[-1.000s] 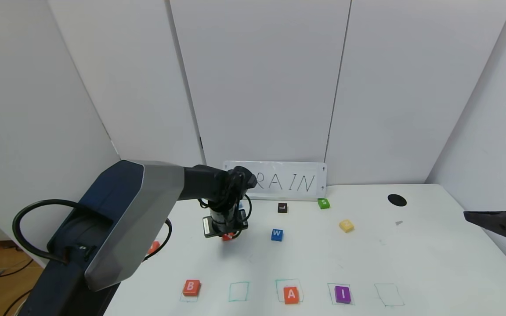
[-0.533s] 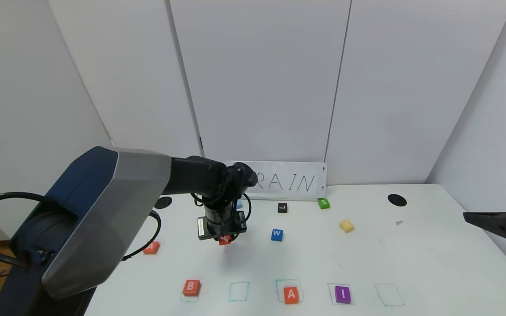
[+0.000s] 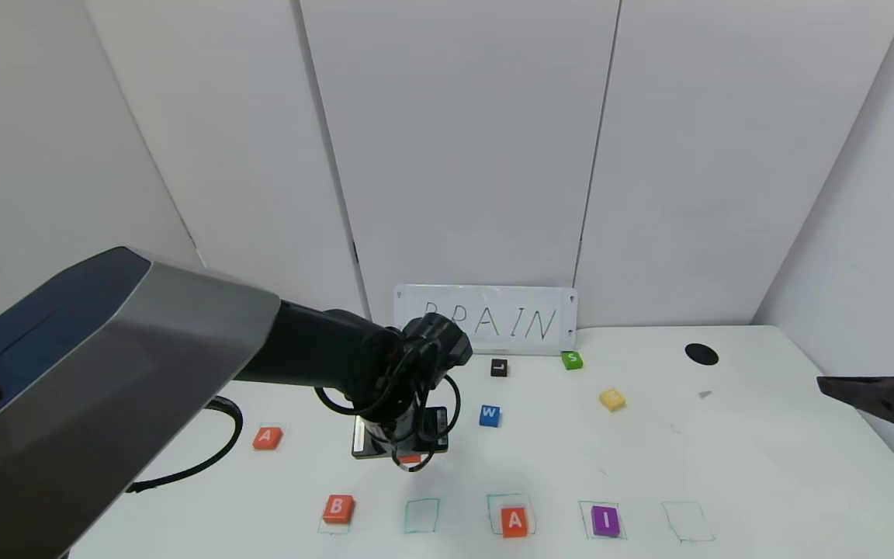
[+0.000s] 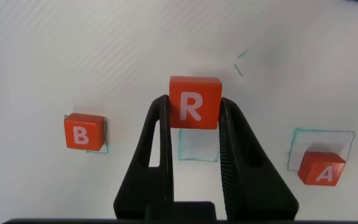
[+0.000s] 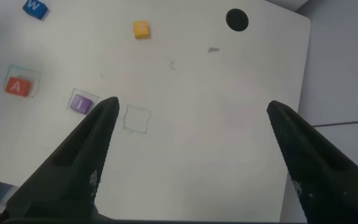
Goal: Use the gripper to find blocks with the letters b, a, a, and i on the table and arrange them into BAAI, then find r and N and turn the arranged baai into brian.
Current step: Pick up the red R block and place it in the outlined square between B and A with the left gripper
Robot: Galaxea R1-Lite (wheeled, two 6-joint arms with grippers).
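Observation:
My left gripper (image 3: 410, 460) is shut on the orange-red R block (image 4: 195, 102), held above the table (image 3: 726, 466) over the empty green square (image 3: 422, 515) between B and A. The R block barely shows in the head view (image 3: 410, 459). The B block (image 3: 337, 508) sits in the first square, an A block (image 3: 514, 522) in the third, the purple I block (image 3: 605, 520) in the fourth. The second A block (image 3: 265, 438) lies loose at the left. The yellow N block (image 3: 611, 399) lies at the back right. My right gripper (image 3: 843, 386) is open and parked at the far right.
A blue W block (image 3: 489, 415), a black L block (image 3: 499, 367) and a green S block (image 3: 571, 359) lie near a white sign reading BRAIN (image 3: 493, 320). A black hole (image 3: 701, 354) is at the back right. An empty green square (image 3: 687, 521) is at the row's right end.
My left gripper has carried the R block toward the front of the table, nearer the row of squares. The right arm has not moved.

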